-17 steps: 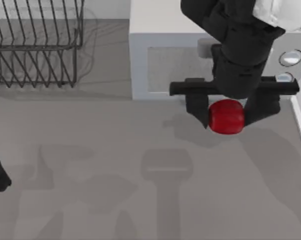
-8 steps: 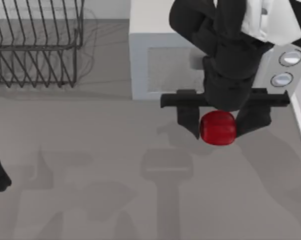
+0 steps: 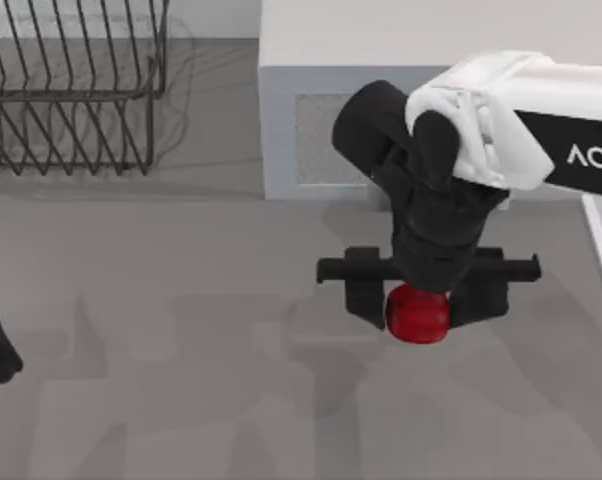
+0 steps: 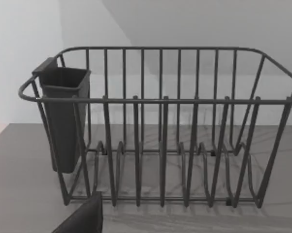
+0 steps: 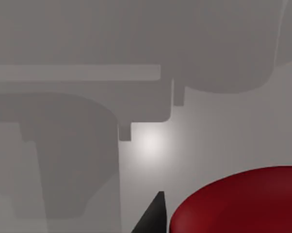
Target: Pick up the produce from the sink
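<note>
Right pincer (image 3: pixel 418 303) clamps red produce (image 3: pixel 418 315) above grey table (image 3: pixel 181 300).

Overhead downward view; wrist cameras close (low)

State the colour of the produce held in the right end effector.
Glossy deep red, plain, with no pattern. The produce shows best in the top view, between the right end effector's fingers.

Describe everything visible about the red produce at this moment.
The produce is a small, round, glossy dark-red fruit, smooth-skinned with no stem visible. It sits clamped between the two dark fingers of the right claw, which grips it from either side, above the grey surface right of centre in the top view. The right wrist view shows its curved red top close up.
</note>
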Available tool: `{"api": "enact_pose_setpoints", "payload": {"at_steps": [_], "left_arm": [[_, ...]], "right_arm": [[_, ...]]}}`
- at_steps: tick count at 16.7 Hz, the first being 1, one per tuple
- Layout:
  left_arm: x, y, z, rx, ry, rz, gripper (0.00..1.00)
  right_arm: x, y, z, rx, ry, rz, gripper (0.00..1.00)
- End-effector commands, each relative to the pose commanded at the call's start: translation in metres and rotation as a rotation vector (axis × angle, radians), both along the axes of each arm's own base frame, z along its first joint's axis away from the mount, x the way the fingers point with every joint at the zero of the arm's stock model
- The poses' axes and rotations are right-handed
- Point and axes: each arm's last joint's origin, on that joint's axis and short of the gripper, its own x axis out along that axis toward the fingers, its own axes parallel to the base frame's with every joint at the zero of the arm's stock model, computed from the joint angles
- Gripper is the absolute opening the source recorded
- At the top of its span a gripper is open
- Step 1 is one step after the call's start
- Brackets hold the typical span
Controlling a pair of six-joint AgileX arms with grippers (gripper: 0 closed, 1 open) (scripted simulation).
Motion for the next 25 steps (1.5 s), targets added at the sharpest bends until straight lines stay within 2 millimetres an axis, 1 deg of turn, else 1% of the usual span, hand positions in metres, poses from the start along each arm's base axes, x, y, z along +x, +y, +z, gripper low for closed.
{"api": "enact_pose_setpoints", "payload": {"at_steps": [2,6,19,20,25], "left_arm": [[0.0,0.0,0.0,0.0,0.0,0.0,1.0],[0.0,0.0,0.0,0.0,0.0,0.0,1.0],[0.0,0.0,0.0,0.0,0.0,0.0,1.0],[0.0,0.0,0.0,0.0,0.0,0.0,1.0],[0.0,0.0,0.0,0.0,0.0,0.0,1.0]], "right_arm": [[-0.0024,-0.0016,-0.0137,-0.005,0.005,0.0,0.0],[-0.0028,-0.0018,-0.0159,-0.005,0.006,0.001,0.0],[-0.0028,-0.0018,-0.0159,-0.005,0.006,0.001,0.98],[-0.0028,-0.0018,-0.0159,-0.005,0.006,0.001,1.0],[-0.0028,-0.0018,-0.0159,-0.005,0.006,0.001,1.0]]}}
